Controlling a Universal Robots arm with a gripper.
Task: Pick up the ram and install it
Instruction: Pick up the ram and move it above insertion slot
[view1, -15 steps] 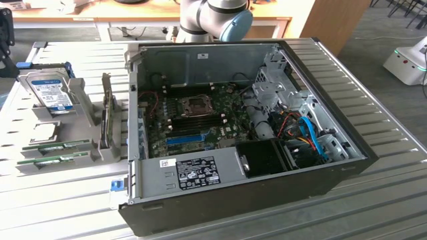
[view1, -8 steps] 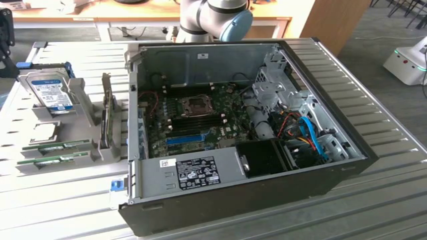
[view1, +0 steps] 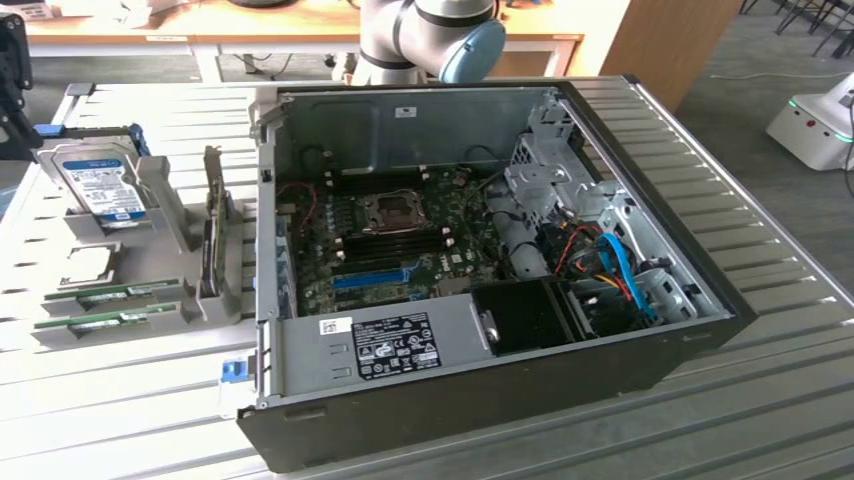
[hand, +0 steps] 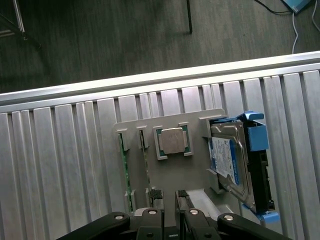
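In the wrist view, gripper (hand: 169, 193) poised over the gray holder (view1: 140, 265), pointing down at it. Fingers (hand: 156, 199) drawn close together, just a narrow gap between them; nothing gripped, nothing caught in that gap. Whether touching the holder: cannot tell.

Both task pieces seated in the holder, outside the case (view1: 467, 395). Along the holder's edge, outer ram (view1: 107, 316), a thin green strip lying on its long edge in a slot. Just beside it and parallel, inner ram (view1: 118, 291), likewise in a slot, between the outer ram and a square chip (hand: 173, 141) set flat in a recess. Neither one lifted.

Past the chip, drive (view1: 104, 185) with a blue label, standing upright in a bracket at the holder's other end, a blue plastic frame (hand: 256, 131) along it. On the holder's side nearest the case, board (view1: 214, 225) standing on edge.

Holder on the ribbed metal table (view1: 747, 400), at the exterior view's left; case just beside it, lying on its side with the panel off. Inside, motherboard (view1: 441, 262) with a square socket (view1: 396, 210), long black slots (view1: 400, 243) next to the socket, and 1 blue slot (view1: 367, 278). Toward the exterior view's right inside the case, blue and orange cables (view1: 617, 265). Behind the case, arm (view1: 427, 40), gray with a pale blue cap.
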